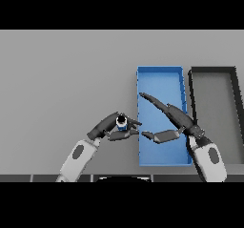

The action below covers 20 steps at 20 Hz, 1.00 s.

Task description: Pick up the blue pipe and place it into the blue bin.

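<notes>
The blue pipe (122,123) is a short blue tube with a pale ring-shaped end facing up. It is on the grey table just left of the blue bin (160,77). My left hand (108,127) is around it, fingers behind and thumb in front, curled on the pipe. My right hand (177,119) is over the blue bin, open, with its fingers stretched toward the far left and its thumb pointing left toward the pipe.
A dark bin (214,70) with a grey floor stands right of the blue bin, close against it. The grey table (62,79) stretches wide to the left and behind.
</notes>
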{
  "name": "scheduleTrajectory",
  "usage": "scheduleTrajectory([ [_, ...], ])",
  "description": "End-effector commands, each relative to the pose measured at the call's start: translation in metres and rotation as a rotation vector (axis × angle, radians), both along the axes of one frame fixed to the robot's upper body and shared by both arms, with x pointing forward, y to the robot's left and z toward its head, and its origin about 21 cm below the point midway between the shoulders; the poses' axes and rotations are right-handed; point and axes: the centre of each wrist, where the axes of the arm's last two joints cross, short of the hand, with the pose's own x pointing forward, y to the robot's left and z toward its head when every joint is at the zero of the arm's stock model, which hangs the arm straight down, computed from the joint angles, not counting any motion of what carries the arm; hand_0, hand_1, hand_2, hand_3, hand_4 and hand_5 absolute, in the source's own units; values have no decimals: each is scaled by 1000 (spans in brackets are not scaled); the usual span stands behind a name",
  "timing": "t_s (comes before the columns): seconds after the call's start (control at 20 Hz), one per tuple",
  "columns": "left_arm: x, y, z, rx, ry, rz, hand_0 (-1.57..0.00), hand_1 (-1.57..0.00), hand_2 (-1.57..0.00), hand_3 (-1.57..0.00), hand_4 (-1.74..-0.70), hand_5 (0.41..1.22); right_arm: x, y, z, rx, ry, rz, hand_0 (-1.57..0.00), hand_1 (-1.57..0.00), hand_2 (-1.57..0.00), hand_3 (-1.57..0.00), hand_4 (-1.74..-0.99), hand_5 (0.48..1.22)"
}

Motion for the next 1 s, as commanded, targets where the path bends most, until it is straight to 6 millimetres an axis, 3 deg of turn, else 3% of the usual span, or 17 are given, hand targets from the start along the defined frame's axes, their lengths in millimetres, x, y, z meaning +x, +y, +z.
scheduleTrajectory([
  [0.0, 0, 1, -1, 10, -4, 2, -1571, -1571, -1571, -1571, -1467, 1221, 2, 7, 4, -11, -12, 35, 1, -2, -53, 1, -1296, 556],
  [0.2, 6, -2, 0, -6, 3, -1, -1571, -1571, -1571, -1571, -1467, 1221, 11, 31, 12, -37, -10, 159, 1, 0, -43, 1, -1294, 560],
  [0.4, 8, -3, 2, -20, 17, -25, -1571, -1571, -1571, -1571, -1465, 1221, 17, 60, 20, -71, -29, 250, 1, -2, -52, 1, -1242, 551],
  [0.75, 5, 3, 0, 4, 9, -11, -1571, -1571, -1571, -1571, -1467, 1221, 41, 89, 30, -161, -27, 302, -34, -55, -110, -7, -1192, 507],
  [0.85, 6, 4, -2, 30, 30, -5, -1571, -1571, -1571, -1571, -1462, 1221, 39, 99, 27, -178, -31, 337, -168, -218, -261, -128, -1233, 487],
  [0.95, 6, 4, -2, 31, 50, -6, -1571, -1571, -1571, -1571, -1560, 1221, 43, 104, 30, -171, -33, 362, -507, -530, -538, -401, -1331, 489],
])
